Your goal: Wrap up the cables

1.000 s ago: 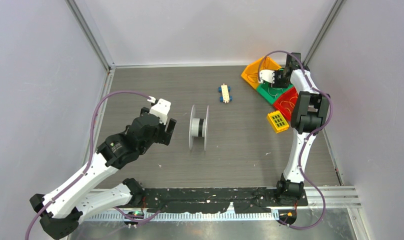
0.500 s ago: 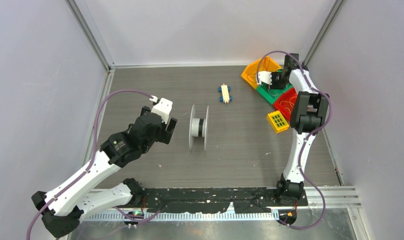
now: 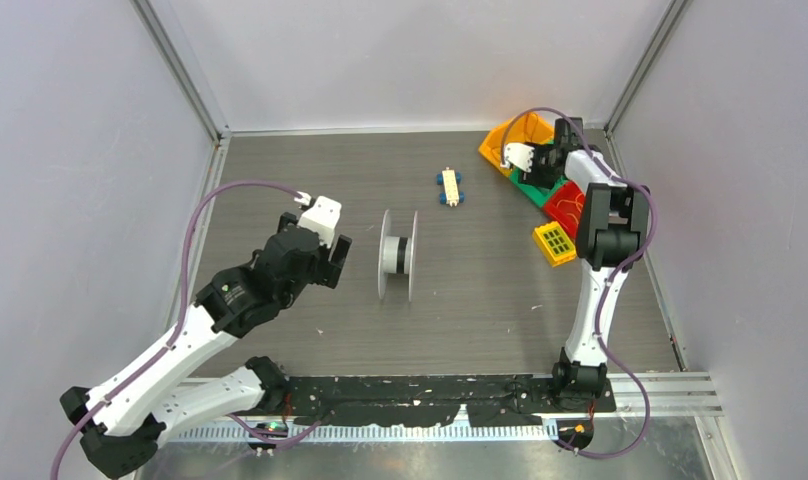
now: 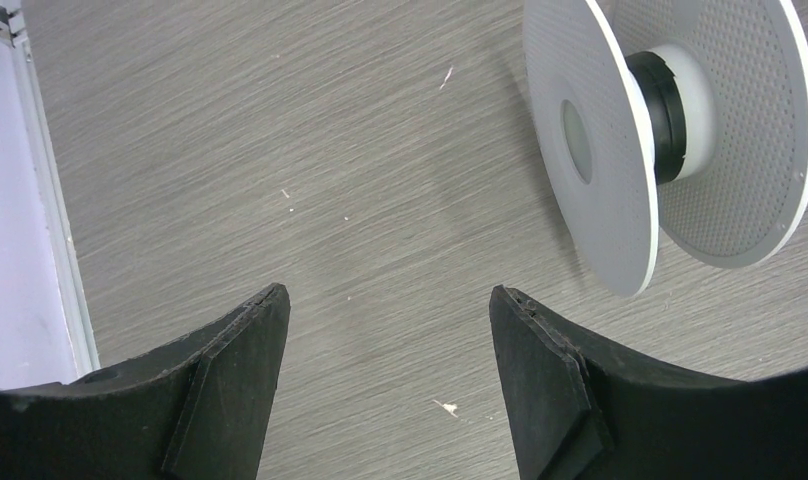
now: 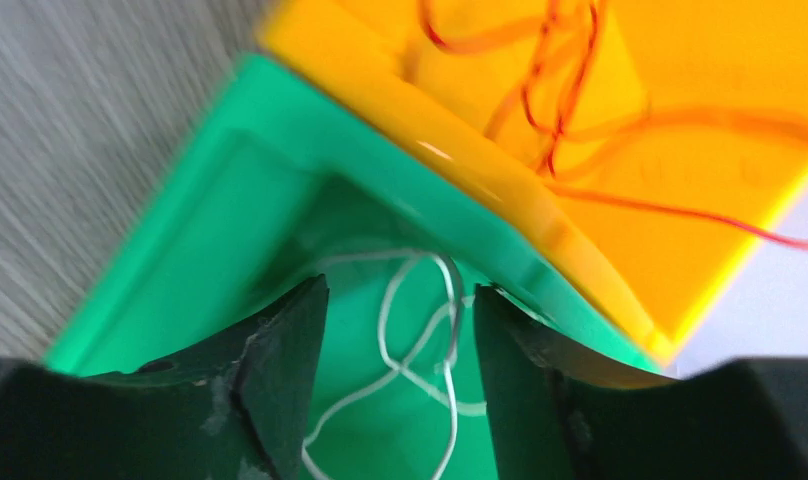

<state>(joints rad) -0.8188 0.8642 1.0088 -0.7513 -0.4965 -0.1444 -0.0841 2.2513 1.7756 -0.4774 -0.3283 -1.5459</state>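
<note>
Moved since earlier: the right claw (image 5: 395, 300) has come down a little and shifted slightly sideways, and sits at the seam of the green tray (image 5: 230, 230) and the orange tray (image 5: 680, 200); the left arm and the spool (image 4: 590, 140) lie as they did
Right claw: jaws moderately apart, holding nothing; they straddle a loop of the white cable (image 5: 382, 320), which we judge to be a line-up for a pinch
White cable: lies slack in loops on the floor of the green tray, in the far right corner of the worktop (image 3: 480, 300); not yet lifted
Left claw (image 4: 385, 300): wide open and empty; it hangs high between the left edge and the spool, facing one flange; we take it to be waiting to steady the spool
Spool: stands on its two rims about midway between the left and right edges; its hub is bare of cable, so by our judgement no wrapping has begun
Trays: three, fanned in the far right corner; orange, green, and the red tray (image 3: 565, 200); we suppose they sort the wires by kind, since an orange wire (image 5: 550, 90) tangles in the orange tray
Other pieces: one yellow block (image 3: 555, 243) with a green grid by the right edge; one small yellow-and-blue piece (image 3: 450, 187) nearer the far edge
Count: two arms, two claws, one spool, three trays, one white cable that we can see
</note>
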